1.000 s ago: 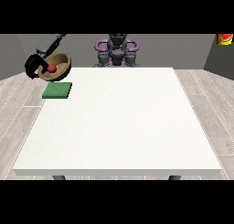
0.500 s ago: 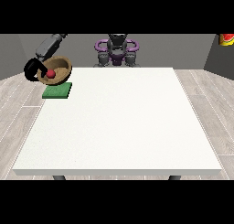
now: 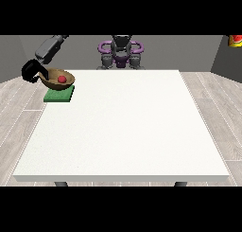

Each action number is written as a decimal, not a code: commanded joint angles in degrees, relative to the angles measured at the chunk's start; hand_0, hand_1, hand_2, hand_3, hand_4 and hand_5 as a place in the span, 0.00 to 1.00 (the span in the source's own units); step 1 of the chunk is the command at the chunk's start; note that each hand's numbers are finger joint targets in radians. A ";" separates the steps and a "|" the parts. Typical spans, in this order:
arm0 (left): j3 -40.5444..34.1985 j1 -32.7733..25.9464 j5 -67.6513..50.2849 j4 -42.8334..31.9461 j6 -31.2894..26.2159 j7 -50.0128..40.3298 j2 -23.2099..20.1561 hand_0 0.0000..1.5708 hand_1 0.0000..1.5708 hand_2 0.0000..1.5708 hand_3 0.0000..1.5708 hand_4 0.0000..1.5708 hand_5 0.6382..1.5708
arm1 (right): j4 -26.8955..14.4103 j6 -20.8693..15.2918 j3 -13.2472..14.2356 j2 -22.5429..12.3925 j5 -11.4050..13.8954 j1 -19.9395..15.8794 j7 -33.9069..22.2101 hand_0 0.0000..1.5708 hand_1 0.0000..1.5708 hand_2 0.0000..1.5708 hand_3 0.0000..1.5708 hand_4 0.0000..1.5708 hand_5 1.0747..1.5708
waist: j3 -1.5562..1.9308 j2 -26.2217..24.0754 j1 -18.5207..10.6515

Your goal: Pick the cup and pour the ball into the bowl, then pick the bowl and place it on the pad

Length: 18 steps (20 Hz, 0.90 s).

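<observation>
The black hand at the view's left [image 3: 32, 71] grasps the left rim of the round brown bowl [image 3: 56, 81], fingers curled around its edge. A small red ball [image 3: 62, 78] lies inside. The bowl sits over the flat green square pad [image 3: 59, 95] at the far left corner of the smooth white table [image 3: 127, 127].

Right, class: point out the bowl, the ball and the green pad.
bowl [image 3: 66, 83], front view, on its brown outer wall below the rim.
ball [image 3: 61, 78], front view, on the middle of the red ball inside the bowl.
green pad [image 3: 56, 98], front view, on its bare top near the front edge.
</observation>
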State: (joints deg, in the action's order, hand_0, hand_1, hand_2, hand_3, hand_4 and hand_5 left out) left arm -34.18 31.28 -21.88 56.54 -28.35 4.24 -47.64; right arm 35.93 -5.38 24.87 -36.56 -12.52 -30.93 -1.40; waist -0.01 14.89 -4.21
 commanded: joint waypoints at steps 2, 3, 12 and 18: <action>-0.78 1.54 0.81 -2.28 1.22 2.84 -2.23 0.00 0.00 0.00 0.00 0.76 0.99 | 0.27 -1.59 0.20 3.95 -1.39 -3.11 1.84 0.92 0.92 0.88 0.48 0.00 0.94 | 0.02 2.28 1.18; 0.25 1.38 1.04 -2.75 0.16 3.00 -1.69 0.00 0.00 0.00 0.00 0.76 0.99 | 0.81 -4.93 -0.50 6.16 -0.65 -3.73 1.93 0.92 0.92 0.88 0.43 0.00 0.93 | 0.01 2.01 0.72; -0.66 2.47 -1.89 -1.41 -1.45 1.60 -4.04 0.00 0.00 0.00 0.00 0.77 1.00 | -3.42 -0.83 -3.49 1.25 3.24 -6.05 3.74 0.00 0.00 0.00 0.00 0.00 0.73 | 0.06 5.21 -2.90; 3.91 -2.32 0.68 1.23 2.37 -0.19 3.17 0.00 0.00 0.00 0.00 0.76 1.00 | -4.20 3.23 -7.08 -2.48 5.94 -5.82 -5.43 0.00 0.00 0.00 0.00 0.00 0.66 | -0.01 -5.69 -0.35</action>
State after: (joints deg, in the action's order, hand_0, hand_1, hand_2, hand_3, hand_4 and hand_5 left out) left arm -31.33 31.18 -22.21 58.35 -26.71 3.99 -46.25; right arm 31.55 -5.41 19.40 -36.69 -7.49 -36.90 -2.46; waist 0.05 13.60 -5.92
